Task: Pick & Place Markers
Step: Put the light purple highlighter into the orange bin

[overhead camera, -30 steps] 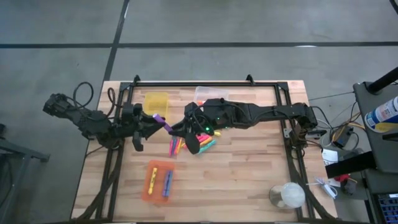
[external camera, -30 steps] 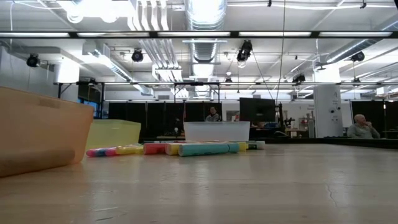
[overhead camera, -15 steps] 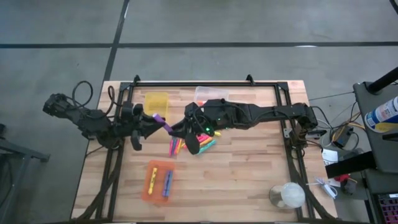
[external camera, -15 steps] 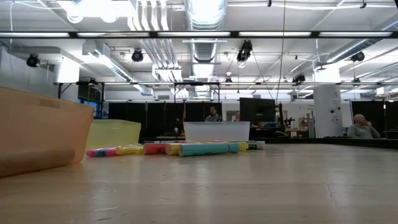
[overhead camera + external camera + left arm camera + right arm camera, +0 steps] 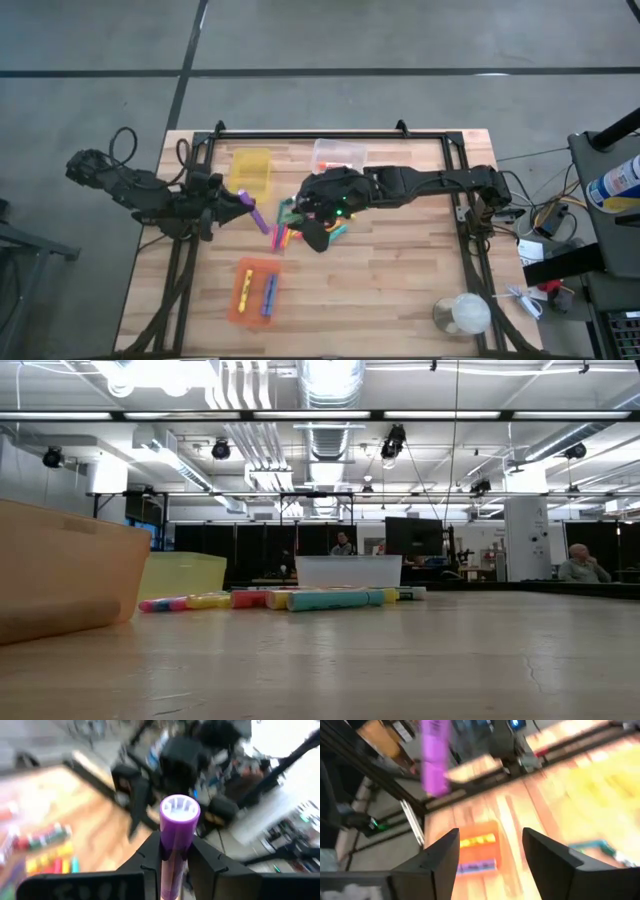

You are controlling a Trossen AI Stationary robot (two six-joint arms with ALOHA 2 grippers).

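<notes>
Since the earlier high view, the left pincer [image 5: 243, 203] has drawn back toward the left of the frame with the purple marker [image 5: 255, 213], and the right pincer [image 5: 300, 212] has let go of that marker and spread its fingers.

Current state:
- Left pincer: clenched on the purple marker. In the left wrist view the marker [image 5: 176, 840] stands upright between the two dark fingers, cap end toward the camera.
- Right pincer: released, holding nothing. In the right wrist view both fingers [image 5: 441, 859] stand well apart, with the purple marker [image 5: 435, 755] visible farther off.
- Remaining markers [image 5: 285, 236]: a loose heap on the table [image 5: 400, 280] at frame centre, just below the right pincer.
- Orange bin [image 5: 256, 291], lower left of centre: holds a yellow and a blue marker.
- Yellow bin [image 5: 251, 165] and clear bin [image 5: 338, 152]: upper centre.

Handling notes, as judgement: a marker is light, stiff and smooth, so it can swivel or slip in a loose grip. Take hold across the barrel near mid-length. Markers lying side by side in the heap are likely to be nudged; choose one at the edge of the heap.
</notes>
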